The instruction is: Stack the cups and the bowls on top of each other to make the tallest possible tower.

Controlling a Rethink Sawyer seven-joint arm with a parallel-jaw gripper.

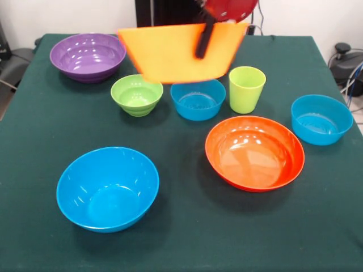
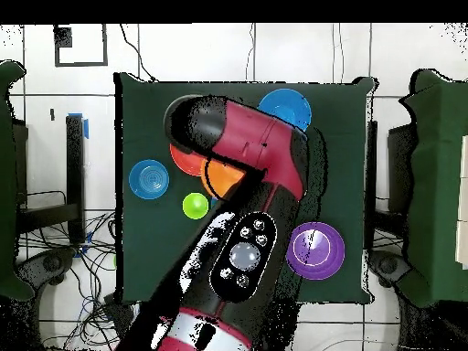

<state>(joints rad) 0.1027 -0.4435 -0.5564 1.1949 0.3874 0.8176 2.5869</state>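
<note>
My gripper (image 1: pixel 202 50) hangs at the back middle, shut on the rim of a big orange bowl (image 1: pixel 170 54), which it holds tilted in the air above the table. One black finger (image 1: pixel 204 39) lies on the bowl's outer wall. Below it stand a small lime-green bowl (image 1: pixel 136 94), a small blue bowl (image 1: pixel 198 100) and the lime-green tumbler (image 1: pixel 247 89). A purple bowl (image 1: pixel 88 55) is at the back left, a red-orange bowl (image 1: pixel 254 152) at the front right, a blue bowl (image 1: pixel 321 119) at the right and a big blue bowl (image 1: pixel 108 188) at the front left. No nested tower shows.
The green cloth table (image 1: pixel 187 238) carries all the bowls but the held orange one, each standing alone. In the overhead view the arm (image 2: pixel 247 238) hides the table's middle. The orange bowl (image 2: pixel 222 175), the tumbler (image 2: pixel 195 205) and the purple bowl (image 2: pixel 315 249) show beside it.
</note>
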